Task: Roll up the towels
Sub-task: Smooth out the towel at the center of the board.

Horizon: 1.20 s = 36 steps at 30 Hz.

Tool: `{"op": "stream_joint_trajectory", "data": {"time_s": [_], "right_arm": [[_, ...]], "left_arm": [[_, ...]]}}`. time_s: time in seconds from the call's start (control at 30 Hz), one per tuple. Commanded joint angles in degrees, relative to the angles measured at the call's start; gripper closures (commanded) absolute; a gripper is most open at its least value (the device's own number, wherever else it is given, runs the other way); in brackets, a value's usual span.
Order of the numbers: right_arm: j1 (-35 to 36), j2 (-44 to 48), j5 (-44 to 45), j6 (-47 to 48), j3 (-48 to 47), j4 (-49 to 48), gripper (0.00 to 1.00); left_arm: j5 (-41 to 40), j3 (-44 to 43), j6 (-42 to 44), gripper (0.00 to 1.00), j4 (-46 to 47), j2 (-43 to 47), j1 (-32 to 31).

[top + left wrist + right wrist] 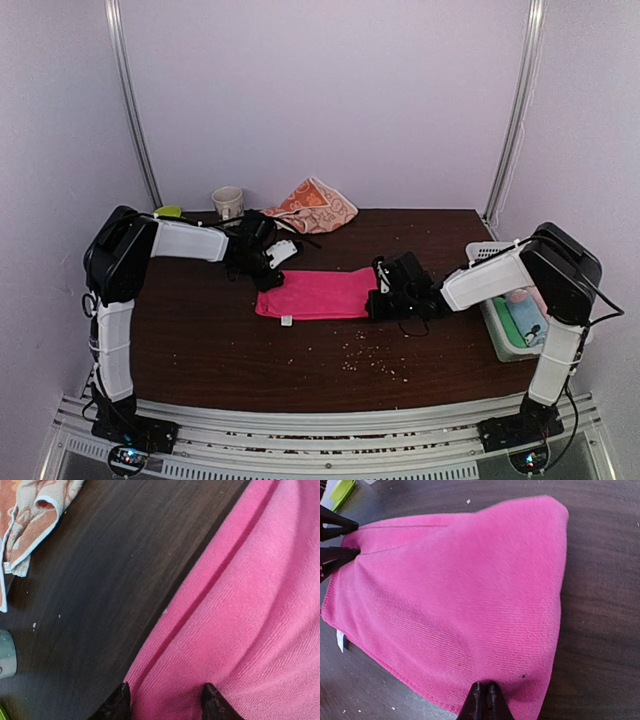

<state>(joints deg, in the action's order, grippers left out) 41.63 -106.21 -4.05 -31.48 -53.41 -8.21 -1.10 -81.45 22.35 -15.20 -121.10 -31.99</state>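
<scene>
Pink towel (315, 293) lies spread flat near the middle of the dark worktop (200, 330), long side running left to right, a small white tag at its near left corner. Left pincer (268, 268) sits at the towel's far left corner. In the left wrist view its fingertips (120, 702) stand apart over the pink cloth, so it is not yet gripping the cloth. In the right wrist view taut creases run out across the towel from that corner. Right pincer (385, 290) is at the opposite short edge, fingers pressed together, gripping the towel's hem (484, 700). The towel is thus held only at its right end, by the right pincer. Orange towel (318, 207) with pale prints lies crumpled at the far edge of the worktop, well apart from both pincers. A mug stands just left of it. A white basket (495, 330) sits at the right edge. Pale crumbs (370, 355) are scattered nearer the arm bases.
</scene>
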Motion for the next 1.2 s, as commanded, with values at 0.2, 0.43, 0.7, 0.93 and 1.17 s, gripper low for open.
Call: {"op": "stream_joint_trajectory", "data": {"time_s": [0.2,0.43,0.7,0.93,1.17], "right_arm": [[-0.3,1.9,3.1,1.3,4.7,6.3,0.94],[-0.2,7.5,-0.5,3.6,4.8,7.2,0.86],[-0.4,10.6,4.4,5.0,-5.2,11.0,0.72],[-1.3,2.1,9.9,5.8,-15.5,11.3,0.71],[-2.7,-6.0,9.4,5.2,-20.6,11.6,0.69]], "left_arm": [[-6.3,0.2,-0.2,0.35,-0.7,-2.1,0.6],[-6.1,-1.2,0.3,0.19,-1.7,-1.0,1.4],[-5.1,-3.6,1.2,0.02,-2.4,4.4,1.9],[-8.2,-5.0,1.5,0.05,-1.3,2.8,2.1],[-0.2,-10.2,-0.2,0.06,-7.6,-0.3,4.8]]}}
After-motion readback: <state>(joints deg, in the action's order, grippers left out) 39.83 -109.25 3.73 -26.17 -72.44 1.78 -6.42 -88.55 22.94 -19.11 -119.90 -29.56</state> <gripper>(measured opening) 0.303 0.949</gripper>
